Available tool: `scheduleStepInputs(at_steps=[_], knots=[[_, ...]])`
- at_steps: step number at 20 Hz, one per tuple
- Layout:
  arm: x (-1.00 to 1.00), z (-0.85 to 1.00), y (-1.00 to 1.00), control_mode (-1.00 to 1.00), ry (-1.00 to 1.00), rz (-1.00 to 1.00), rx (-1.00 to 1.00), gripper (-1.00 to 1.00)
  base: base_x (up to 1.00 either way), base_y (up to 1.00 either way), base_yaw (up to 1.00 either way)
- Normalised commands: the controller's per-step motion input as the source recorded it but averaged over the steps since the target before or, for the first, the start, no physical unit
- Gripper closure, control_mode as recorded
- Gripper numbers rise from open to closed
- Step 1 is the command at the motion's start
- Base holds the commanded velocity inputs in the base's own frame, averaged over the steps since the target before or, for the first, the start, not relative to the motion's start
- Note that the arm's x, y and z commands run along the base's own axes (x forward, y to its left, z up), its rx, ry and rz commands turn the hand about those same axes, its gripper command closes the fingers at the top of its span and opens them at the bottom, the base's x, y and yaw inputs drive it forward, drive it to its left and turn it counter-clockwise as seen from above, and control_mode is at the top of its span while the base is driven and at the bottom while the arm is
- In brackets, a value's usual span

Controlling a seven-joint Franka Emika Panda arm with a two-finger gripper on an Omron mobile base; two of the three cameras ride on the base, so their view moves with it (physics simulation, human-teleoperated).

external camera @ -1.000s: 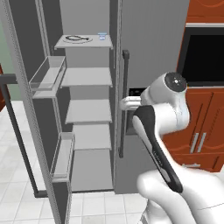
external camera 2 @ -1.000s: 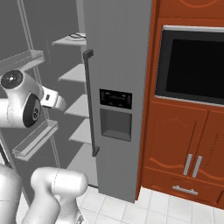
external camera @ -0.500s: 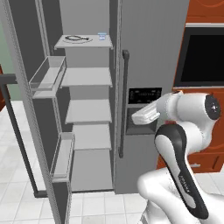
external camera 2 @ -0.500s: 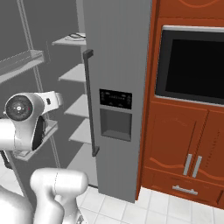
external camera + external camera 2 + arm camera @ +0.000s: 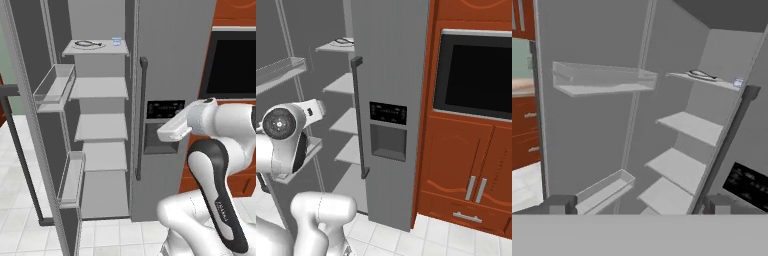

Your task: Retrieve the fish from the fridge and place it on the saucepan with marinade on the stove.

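Hand view: fish (image 5: 701,75) far above claw (image 5: 639,204).

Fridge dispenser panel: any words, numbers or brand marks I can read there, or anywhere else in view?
Dispenser panel on the fridge: faint pale marks, too small and blurred to read.
Robot arm: small dark marking, unreadable.
No other text, labels or signs.

Fridge (image 5: 170,60): grey body, dark handle (image 5: 141,120), black dispenser panel (image 5: 165,111), pale grey shelves (image 5: 100,88). Fish (image 5: 89,44): dark grey-silver. Cup (image 5: 116,42): clear blue. Cabinets (image 5: 461,165): reddish-brown. Oven (image 5: 476,75): black. Floor (image 5: 15,150): white tile.
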Motion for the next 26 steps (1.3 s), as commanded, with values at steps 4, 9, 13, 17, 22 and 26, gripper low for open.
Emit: scheduleStepInputs(at_steps=[4,9,13,17,22,26], knots=[[-0.41,0.00,0.01,-1.00,-0.14,-0.11,0.00,-1.00,0.00,0.00,0.00],[-0.30,0.00,0.19,-1.00,-0.17,-0.06,-0.04,-1.00,0.00,0.00,0.00],[0.00,0.00,0.06,-1.00,0.00,0.00,0.00,-1.00,0.00,0.00,0.00],[-0.02,-0.04,0.00,-1.00,0.00,0.00,0.00,-1.00,0.00,0.00,0.00],[-0.03,-0.03,0.00,1.00,0.00,0.00,0.00,-1.00,-0.20,-0.03,0.00],[0.00,0.00,0.00,1.00,0.00,0.00,0.00,-1.00,-0.05,0.00,0.00]])
